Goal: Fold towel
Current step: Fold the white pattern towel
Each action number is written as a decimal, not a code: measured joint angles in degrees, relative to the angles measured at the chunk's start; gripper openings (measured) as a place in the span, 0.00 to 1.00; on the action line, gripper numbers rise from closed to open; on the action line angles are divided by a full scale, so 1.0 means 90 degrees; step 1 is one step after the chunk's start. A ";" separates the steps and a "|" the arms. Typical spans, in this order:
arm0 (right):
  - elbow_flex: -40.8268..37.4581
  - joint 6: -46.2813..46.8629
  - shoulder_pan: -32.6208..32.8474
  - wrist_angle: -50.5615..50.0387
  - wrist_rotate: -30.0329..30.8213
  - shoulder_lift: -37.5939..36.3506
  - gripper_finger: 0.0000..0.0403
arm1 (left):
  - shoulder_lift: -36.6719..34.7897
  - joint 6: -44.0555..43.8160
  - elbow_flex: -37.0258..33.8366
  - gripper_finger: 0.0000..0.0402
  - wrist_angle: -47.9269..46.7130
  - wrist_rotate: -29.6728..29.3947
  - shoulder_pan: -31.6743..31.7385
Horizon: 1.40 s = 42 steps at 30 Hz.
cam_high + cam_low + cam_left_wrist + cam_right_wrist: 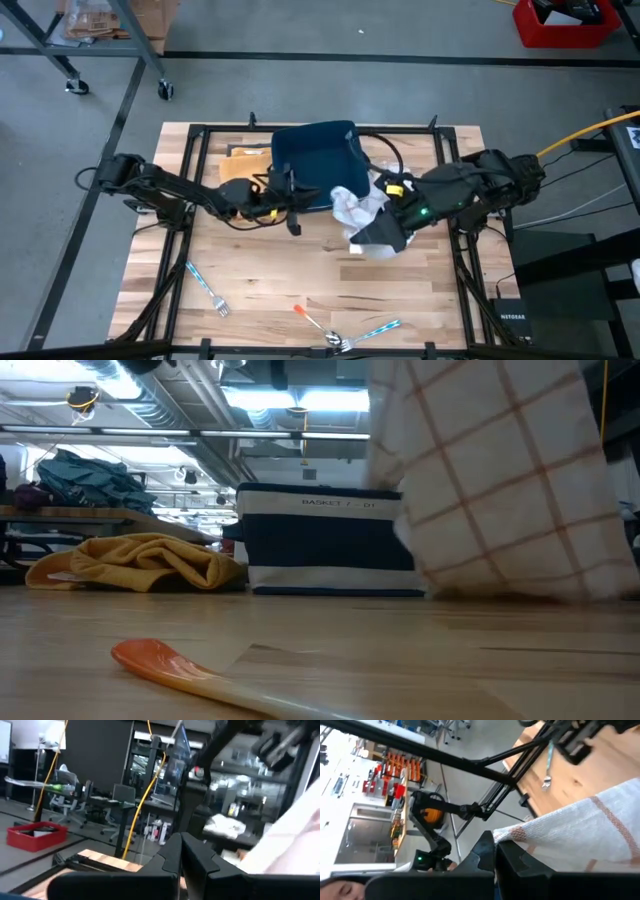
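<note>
Towel (362, 212), white with thin orange-brown check lines, hangs from the raised right gripper above the wooden table (300, 275) right of centre, just in front of the navy basket (318, 160). Not flat; its full outline is hard to read from above because the right arm covers part of it.

Right gripper (385, 232) is at the towel's near-right edge, fingers clenched. In the right wrist view the cloth (580, 840) lies right against the closed fingers (512, 862), but the pinch point itself is hidden (looks like a grip on the towel's edge). Low view: towel (500, 480) hangs lifted, filling the right side, top cut off by the frame, no gripper visible there.

Left gripper (293, 212) is left of the towel, in front of the basket, fingers pressed together, nothing seen between them. Left wrist view shows the closed fingers (200, 862) and a pale blurred patch at the edge (probably towel, can't confirm).

Yellow cloth (140, 563) lies beside the basket, partly hidden by the left arm from above. Near the front edge: a fork (207, 287) with a blue handle, an orange spoon (312, 317), more cutlery (365, 334) overlapping, pieces hard to separate. Low view shows only the orange spoon (165, 660), close and blurred.
</note>
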 joint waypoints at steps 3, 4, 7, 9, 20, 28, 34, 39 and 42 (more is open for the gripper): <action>0.0000 0.0005 0.0084 0.0126 0.0000 0.0020 0.00 | 0.0019 0.0373 0.0189 0.04 -0.0583 0.0033 -0.0060; 0.0000 0.0006 0.0103 0.0122 0.0001 0.0023 0.00 | 0.0019 0.0393 0.0266 0.06 -0.0825 0.0041 -0.0073; 0.0000 0.0003 0.0169 0.0101 0.0000 0.0039 0.00 | 0.0019 0.0326 0.0500 0.16 -0.1406 0.0054 -0.0085; 0.0000 -0.0007 0.0169 0.0093 0.0000 0.0056 0.00 | 0.0019 0.0341 0.0610 0.23 -0.1607 0.0051 -0.0084; 0.0000 -0.0012 0.0149 -0.0201 -0.0046 0.0063 0.00 | -0.0348 0.1695 0.0637 0.40 -0.1628 0.0294 -0.0592; 0.0000 -0.0015 0.0149 -0.0130 -0.0046 0.0063 0.00 | -0.0302 0.2239 0.0629 0.36 -0.2541 0.0299 -0.1025; 0.0000 -0.0015 0.0149 -0.0042 -0.0046 0.0063 0.00 | -0.0211 0.2096 0.0629 0.36 -0.2838 0.0252 -0.0970; 0.0000 -0.0015 0.0152 0.0073 -0.0046 0.0063 0.00 | -0.0135 0.2239 0.0629 0.36 -0.3082 0.0090 -0.0855; 0.0000 -0.0016 0.0149 0.0072 -0.0048 0.0063 0.00 | 0.0006 0.2052 0.0629 0.36 -0.3132 0.0079 -0.0763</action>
